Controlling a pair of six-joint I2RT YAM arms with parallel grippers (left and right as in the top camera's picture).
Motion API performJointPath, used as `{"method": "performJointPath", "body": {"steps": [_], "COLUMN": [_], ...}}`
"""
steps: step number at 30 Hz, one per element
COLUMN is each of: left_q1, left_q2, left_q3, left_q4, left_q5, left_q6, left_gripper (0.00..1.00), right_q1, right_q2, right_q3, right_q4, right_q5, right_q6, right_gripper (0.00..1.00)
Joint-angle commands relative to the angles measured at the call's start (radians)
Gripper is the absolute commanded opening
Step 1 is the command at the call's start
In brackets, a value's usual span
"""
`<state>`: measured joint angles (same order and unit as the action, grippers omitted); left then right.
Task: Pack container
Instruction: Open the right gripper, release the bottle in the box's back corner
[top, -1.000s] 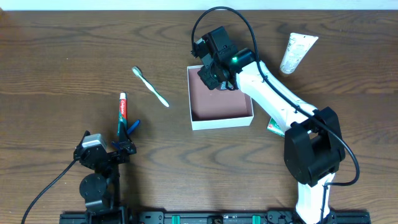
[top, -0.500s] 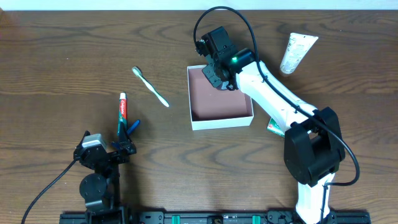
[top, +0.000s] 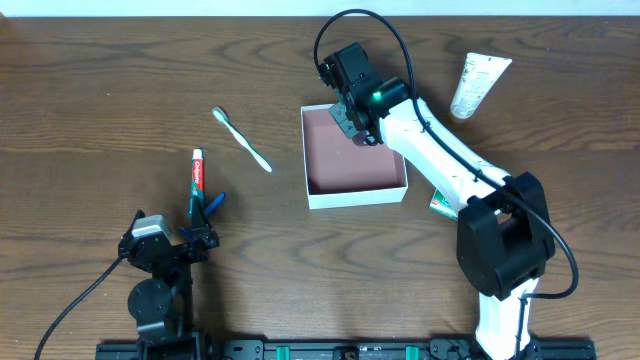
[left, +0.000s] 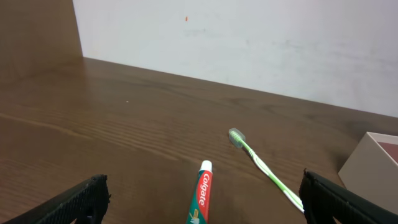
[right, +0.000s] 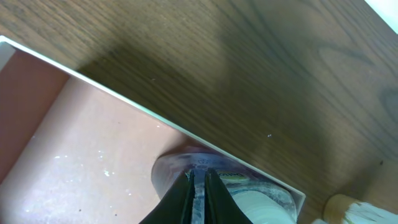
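Nearest the robot, the left gripper (top: 202, 220) is wide open and holds nothing. It hangs well above the table (top: 90, 110), right behind the bottom end of the toothpaste (top: 197, 178). A bit further out lies the toothbrush (top: 242, 140), on a slant and all by itself.

To the right, near the middle of the table, sits the box (top: 355, 197). It has white walls and a red-brown floor, and most of the floor is bare. A small green packet (top: 438, 206) peeks out from under the right arm, just beside the box.

The right gripper (right: 199, 186) is down in the far corner of the box. Its fingers are pinched almost together at the edge of a clear round thing (right: 249, 190) that sits in that corner. I cannot tell if they hold it.

Far off to the right lies a white tube (top: 478, 85).

What could go wrong: if the fingers are gripping the round thing when the arm lifts, it may get pulled back out. The arm is also close to the thin white wall, so a bump could push the whole box along the table.
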<state>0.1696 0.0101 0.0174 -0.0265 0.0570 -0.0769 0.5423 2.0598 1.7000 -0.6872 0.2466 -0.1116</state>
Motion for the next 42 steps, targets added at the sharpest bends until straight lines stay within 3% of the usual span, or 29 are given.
{"method": "performJointPath", "body": {"steps": [1,11,25,42], "left_q1": [0.006,0.006,0.006,0.006], "left_q2": [-0.006,-0.006,-0.006,-0.006], "left_q3": [-0.013,-0.013,-0.013,-0.013], "left_q4": [-0.04,-0.04,-0.04,-0.04], "left_q5": [0.011,0.011,0.011,0.011], "left_q6": [0.013,0.013,0.013,0.013], "left_gripper": [0.98,0.98,0.98,0.98], "right_q1": [-0.006,0.001,0.064,0.021], "right_q2": [0.0,0.0,-0.001,0.0], "right_q3": [-0.004,-0.004,-0.002,-0.002], "right_q4": [0.013,0.077,-0.051,-0.156], "right_q5": [0.035,-0.004,-0.146,-0.119], "right_q6": [0.021,-0.002,-0.071,-0.134], "right_gripper": [0.08,0.07,0.07,0.07]}}
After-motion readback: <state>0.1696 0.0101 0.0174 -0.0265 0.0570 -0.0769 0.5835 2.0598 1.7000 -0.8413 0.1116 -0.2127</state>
